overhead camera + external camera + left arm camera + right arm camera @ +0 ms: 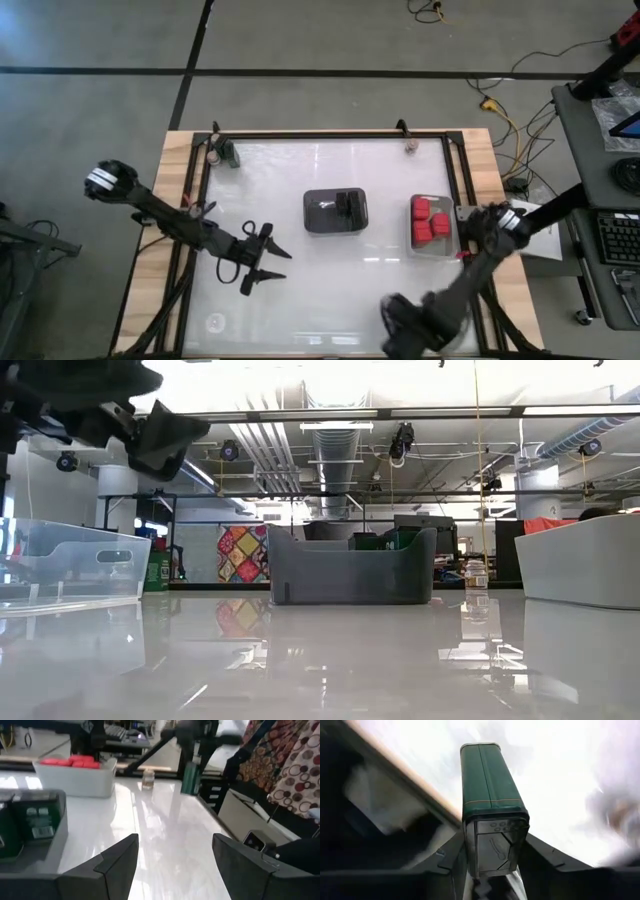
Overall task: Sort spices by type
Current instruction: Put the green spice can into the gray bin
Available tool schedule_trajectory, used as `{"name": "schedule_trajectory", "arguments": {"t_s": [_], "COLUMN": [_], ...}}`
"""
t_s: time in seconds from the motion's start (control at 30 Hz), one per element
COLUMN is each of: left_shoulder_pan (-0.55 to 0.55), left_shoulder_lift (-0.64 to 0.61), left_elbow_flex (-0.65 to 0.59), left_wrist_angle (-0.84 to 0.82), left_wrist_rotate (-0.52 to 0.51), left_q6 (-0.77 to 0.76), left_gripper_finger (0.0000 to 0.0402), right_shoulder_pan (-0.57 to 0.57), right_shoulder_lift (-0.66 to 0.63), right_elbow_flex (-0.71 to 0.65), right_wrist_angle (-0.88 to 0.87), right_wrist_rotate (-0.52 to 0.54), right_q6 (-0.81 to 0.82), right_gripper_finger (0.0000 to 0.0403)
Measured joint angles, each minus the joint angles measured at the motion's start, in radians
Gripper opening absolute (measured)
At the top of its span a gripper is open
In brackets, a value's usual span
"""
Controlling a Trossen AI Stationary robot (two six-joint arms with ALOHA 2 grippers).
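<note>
My right gripper (494, 854) is shut on a dark green tin (490, 780), low over the table's near edge (400, 312). The left wrist view shows that tin (190, 777) upright under the right arm. My left gripper (270, 260) hovers open over the table's left half, touching nothing (175, 865). A dark tray (335, 211) at the middle holds more green tins (30, 820). Red blocks (430, 220) fill a light grey tray to its right. A small clear jar (148, 779) stands on the table beyond. My right gripper pinches the green tin between its two fingers at the dark capped end (495, 827). The fingers (454, 857) come from above, pointing down along the tin. The tin's body reaches out past the fingertips. Whether its far end touches the table, I cannot tell.
Another green tin (228, 152) and a jar (212, 155) stand at the far left corner, and a jar (410, 147) at the far edge. A clear shallow tray (70, 560) sits at the near left. A black frame (330, 135) rims the glossy white top.
</note>
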Motion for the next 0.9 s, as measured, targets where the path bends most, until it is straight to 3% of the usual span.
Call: {"name": "schedule_trajectory", "arguments": {"t_s": [0.33,0.6,0.9], "left_shoulder_pan": [-0.005,-0.005,-0.004], "left_shoulder_lift": [0.107,0.112,0.111], "left_elbow_flex": [-0.001,-0.002,-0.002], "left_wrist_angle": [-0.069,-0.07,-0.097], "left_wrist_rotate": [-0.111,-0.111,-0.129], "left_q6": [-0.138,-0.09,-0.089], "left_gripper_finger": [0.0239,0.0239,0.0239], "right_shoulder_pan": [-0.288,-0.487,-0.637], "right_shoulder_lift": [0.0,0.0,0.0], "right_elbow_flex": [0.178,0.199,0.199], "right_wrist_angle": [-0.011,-0.03,-0.05], "right_wrist_rotate": [0.158,0.105,0.051], "right_q6": [-0.13,-0.238,-0.356], "right_gripper_finger": [0.0133,0.0129,0.0128]}}
